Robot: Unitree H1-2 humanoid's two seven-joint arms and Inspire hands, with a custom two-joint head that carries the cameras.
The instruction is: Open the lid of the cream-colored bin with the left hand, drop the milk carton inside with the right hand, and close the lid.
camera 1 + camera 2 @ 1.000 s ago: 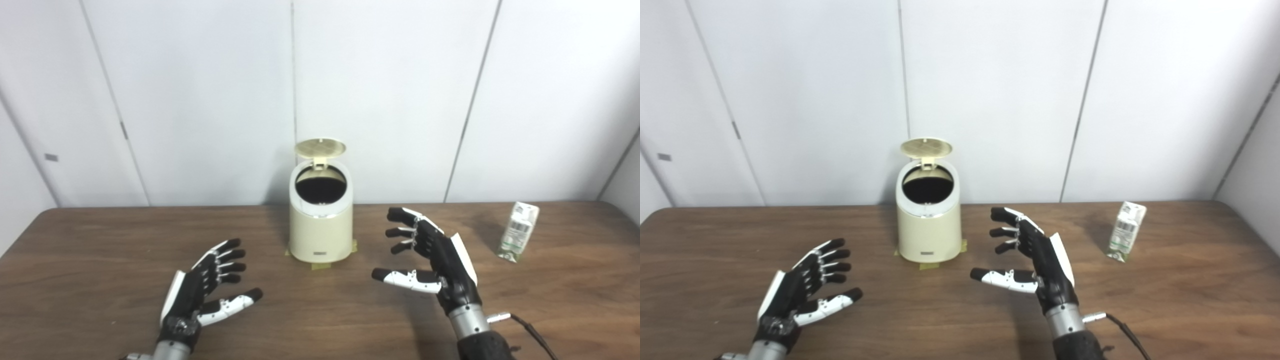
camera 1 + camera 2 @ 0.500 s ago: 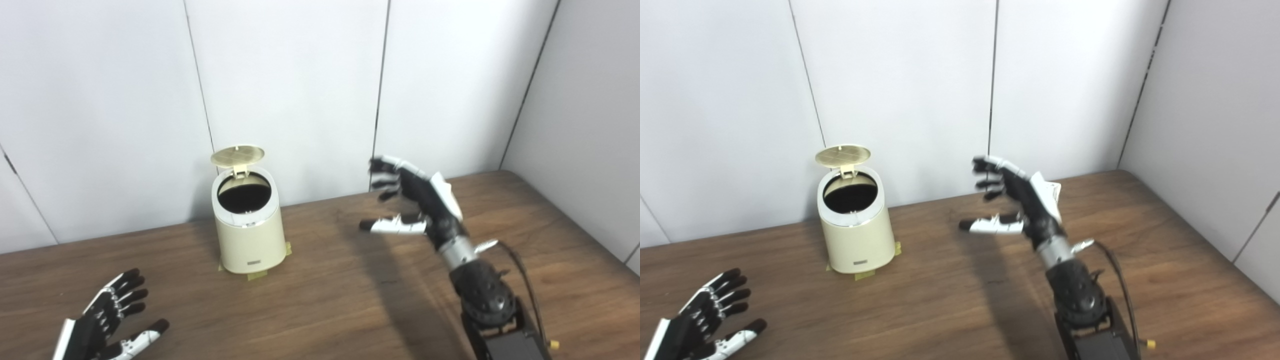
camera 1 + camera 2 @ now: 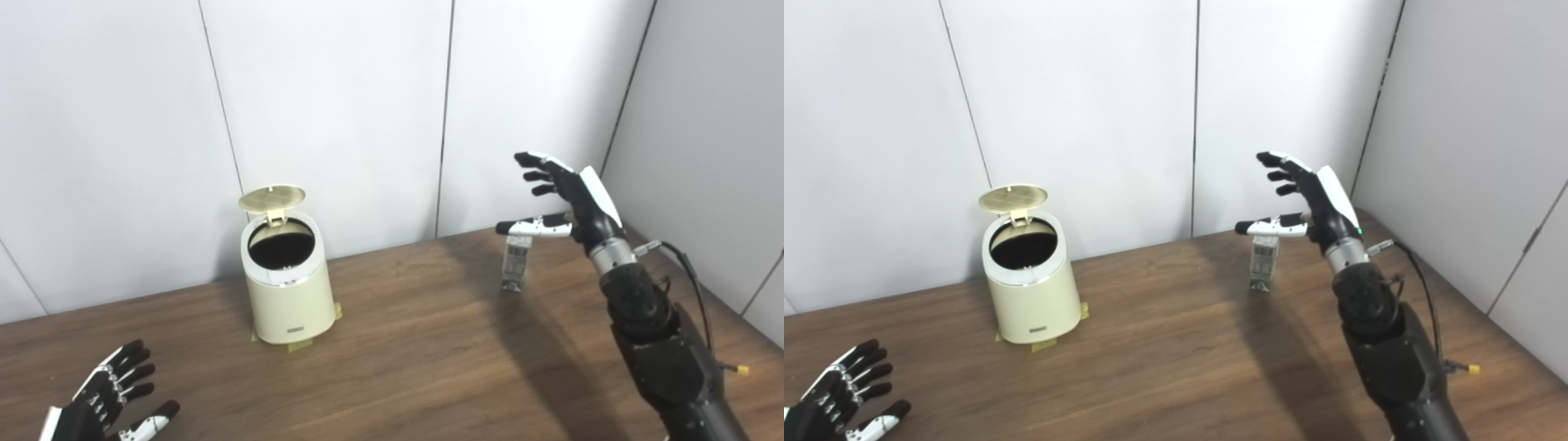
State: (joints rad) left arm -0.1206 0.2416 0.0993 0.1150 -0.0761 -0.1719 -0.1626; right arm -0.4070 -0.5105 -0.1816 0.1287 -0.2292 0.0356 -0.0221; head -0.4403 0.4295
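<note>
Over by the back edge of the bench [image 3: 392,355], the cream bin [image 3: 288,288] stood with its lid [image 3: 272,197] already flipped up and its dark mouth wide open, so I'd say step one was done. It sat on bits of tape, closer to the left side than the right.

Step two hadn't really happened yet. The milk carton [image 3: 516,263] was upright on the bench near the back right corner, well apart from the bin. The right hand [image 3: 566,196] hovered just above it with fingers spread and nothing in its grip, thumb reaching across right over the carton's top. From these views I couldn't tell if the thumb was touching the carton or just lined up in front of it.

The left hand [image 3: 104,401] was down at the front left corner, fingers apart, holding nothing, well clear of the bin.

So what was left, as I read it: grab the carton, carry it over to the opening, let it drop in, then push the lid shut. Roughly a third done, I'd guess.
</note>
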